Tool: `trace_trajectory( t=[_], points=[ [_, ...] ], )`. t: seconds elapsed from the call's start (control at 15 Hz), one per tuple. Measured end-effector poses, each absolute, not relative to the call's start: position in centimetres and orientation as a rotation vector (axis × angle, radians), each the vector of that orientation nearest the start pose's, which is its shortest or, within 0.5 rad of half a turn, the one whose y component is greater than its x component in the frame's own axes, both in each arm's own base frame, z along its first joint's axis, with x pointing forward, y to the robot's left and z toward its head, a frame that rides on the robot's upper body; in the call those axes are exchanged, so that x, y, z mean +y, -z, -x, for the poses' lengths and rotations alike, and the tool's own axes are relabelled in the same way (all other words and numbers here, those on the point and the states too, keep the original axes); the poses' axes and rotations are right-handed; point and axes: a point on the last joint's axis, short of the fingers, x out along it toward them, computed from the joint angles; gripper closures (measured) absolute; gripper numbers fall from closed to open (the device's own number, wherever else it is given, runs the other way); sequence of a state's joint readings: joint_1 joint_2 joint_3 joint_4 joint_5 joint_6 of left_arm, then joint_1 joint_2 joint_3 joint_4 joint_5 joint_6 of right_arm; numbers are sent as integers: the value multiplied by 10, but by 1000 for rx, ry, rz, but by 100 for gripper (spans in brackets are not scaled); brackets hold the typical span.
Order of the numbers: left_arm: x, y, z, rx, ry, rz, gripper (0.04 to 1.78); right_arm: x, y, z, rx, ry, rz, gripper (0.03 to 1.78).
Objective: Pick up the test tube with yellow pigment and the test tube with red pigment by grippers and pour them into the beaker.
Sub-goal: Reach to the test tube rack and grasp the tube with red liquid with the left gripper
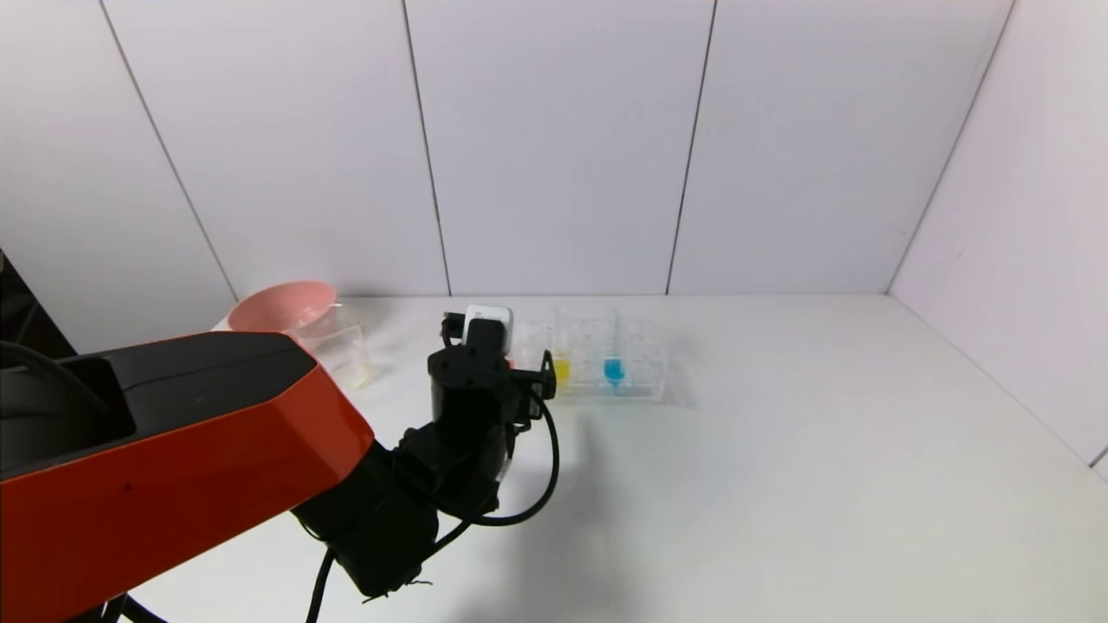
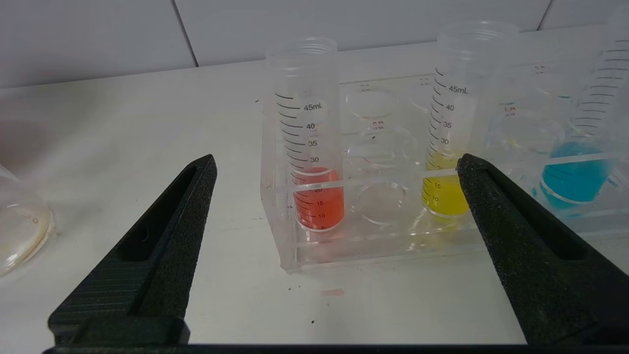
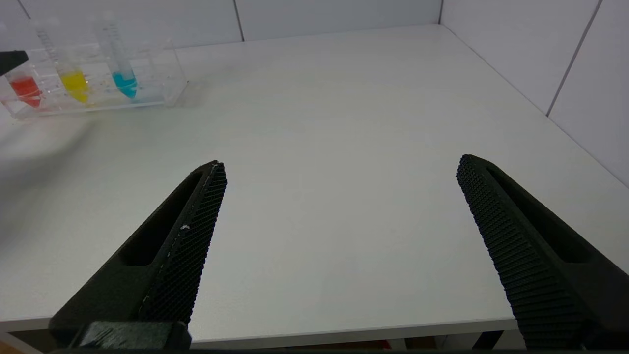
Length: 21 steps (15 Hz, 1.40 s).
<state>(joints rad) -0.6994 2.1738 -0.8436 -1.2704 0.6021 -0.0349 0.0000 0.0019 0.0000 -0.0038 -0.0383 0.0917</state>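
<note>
The test tube with red pigment and the test tube with yellow pigment stand upright in a clear rack. My left gripper is open and empty just in front of the rack, with the red tube between its jaws' lines and the yellow tube at one fingertip. In the head view the left gripper hides the red tube; the yellow tube shows beside it. The beaker stands to the left of the rack. My right gripper is open and empty over the table's front edge, out of the head view.
A tube with blue liquid stands in the same rack, right of the yellow one. A pink bowl stands behind the beaker. White walls close the back and the right side.
</note>
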Motion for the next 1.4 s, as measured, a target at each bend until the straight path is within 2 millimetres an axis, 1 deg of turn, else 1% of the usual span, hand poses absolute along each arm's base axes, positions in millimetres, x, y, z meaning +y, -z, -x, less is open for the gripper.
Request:
trace_trajectory(
  t=[0.27, 0.4, 0.6, 0.73, 0.8, 0.93, 1.07, 1.13, 1.27, 1.4],
  points=[
    [-237, -94, -319, 20, 71, 11, 11, -1, -76, 23, -4, 38, -92, 10],
    [-238, -91, -326, 13, 68, 13, 11, -1, -76, 23, -4, 38, -92, 10],
    [-238, -89, -329, 5, 85, 17, 12, -1, -76, 23, -4, 38, -92, 10],
    [-237, -88, -330, 4, 82, 18, 20, -1, -76, 23, -4, 38, -92, 10],
    [-237, -88, -330, 3, 82, 18, 27, -1, -76, 23, -4, 38, -92, 10],
    [-238, -88, -331, -1, 82, 23, 51, -1, -76, 23, -4, 38, -91, 10],
    [-239, -89, -333, -19, 81, 34, 87, -1, -76, 23, -4, 38, -91, 10],
    [-239, -88, -333, -20, 82, 34, 107, -1, -76, 23, -4, 38, -92, 10],
    [-240, -86, -335, -20, 78, 35, 135, -1, -76, 23, -4, 38, -92, 10],
    [-241, -87, -336, -23, 77, 36, 140, -1, -76, 23, -4, 38, -92, 10]
  ],
)
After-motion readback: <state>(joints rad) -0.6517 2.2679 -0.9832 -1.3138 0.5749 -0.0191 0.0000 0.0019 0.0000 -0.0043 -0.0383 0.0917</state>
